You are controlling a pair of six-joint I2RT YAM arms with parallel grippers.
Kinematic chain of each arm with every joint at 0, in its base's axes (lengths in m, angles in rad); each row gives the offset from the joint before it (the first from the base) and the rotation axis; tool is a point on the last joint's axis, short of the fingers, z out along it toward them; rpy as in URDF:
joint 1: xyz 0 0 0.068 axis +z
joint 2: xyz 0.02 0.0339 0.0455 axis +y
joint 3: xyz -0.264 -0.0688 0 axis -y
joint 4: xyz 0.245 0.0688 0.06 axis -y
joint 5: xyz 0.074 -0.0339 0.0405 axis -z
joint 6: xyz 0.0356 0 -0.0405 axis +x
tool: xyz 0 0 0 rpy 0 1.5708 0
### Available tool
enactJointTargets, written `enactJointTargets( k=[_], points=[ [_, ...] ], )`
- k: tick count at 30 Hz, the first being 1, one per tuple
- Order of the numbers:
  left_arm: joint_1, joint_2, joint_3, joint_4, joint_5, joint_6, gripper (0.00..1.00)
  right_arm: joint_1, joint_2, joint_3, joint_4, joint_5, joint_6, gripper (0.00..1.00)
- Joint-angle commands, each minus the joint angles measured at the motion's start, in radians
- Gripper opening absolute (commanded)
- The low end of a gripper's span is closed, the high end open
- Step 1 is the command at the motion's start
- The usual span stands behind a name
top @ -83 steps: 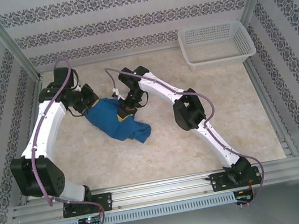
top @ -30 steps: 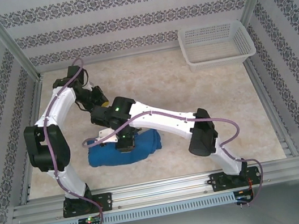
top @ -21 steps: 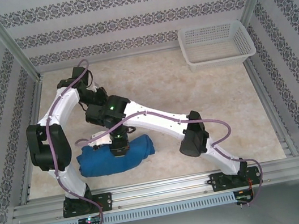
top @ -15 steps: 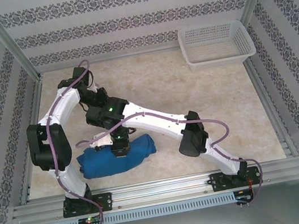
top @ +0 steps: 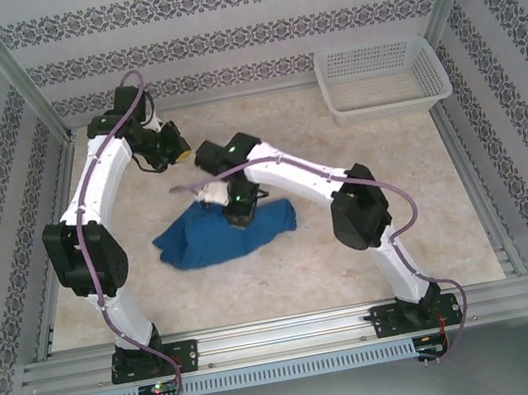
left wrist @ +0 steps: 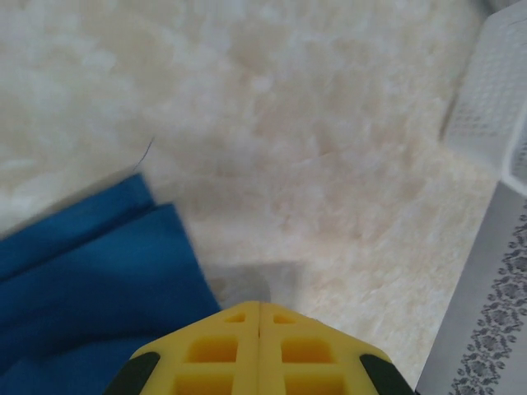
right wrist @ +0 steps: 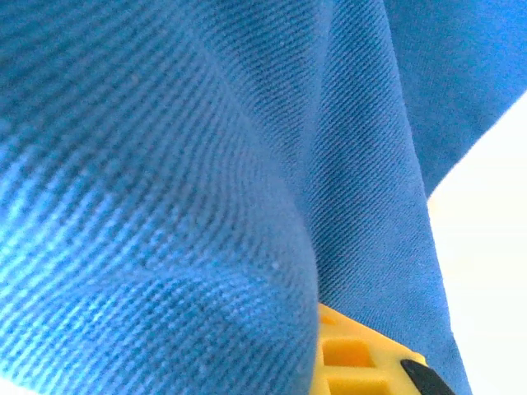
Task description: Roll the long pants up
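Pinching the royal-blue cloth long pants [top: 200, 249], lying left-right, your right jaws sit nearest; left jaws pressed together.

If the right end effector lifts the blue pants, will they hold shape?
Probably not: the long pants lie creased and drape over the right end effector, so they are likely floppy. The visible twill weave suggests decent grip, not slippery.
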Motion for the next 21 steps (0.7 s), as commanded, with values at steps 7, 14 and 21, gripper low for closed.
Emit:
enactJointTargets(
  k=[7,14,21],
  points=[
    [0.005,0.003,0.028,-0.088,-0.038,0.026,0.0,-0.179,-0.079,-0.007,0.112,0.264,0.063,0.0],
    [0.006,0.015,0.024,-0.079,-0.017,0.023,0.0,-0.211,-0.075,0.019,0.165,0.433,0.076,0.0],
    [0.007,-0.021,-0.057,-0.053,0.004,0.011,0.0,-0.126,-0.071,-0.13,0.266,0.479,0.111,0.0]
  ],
)
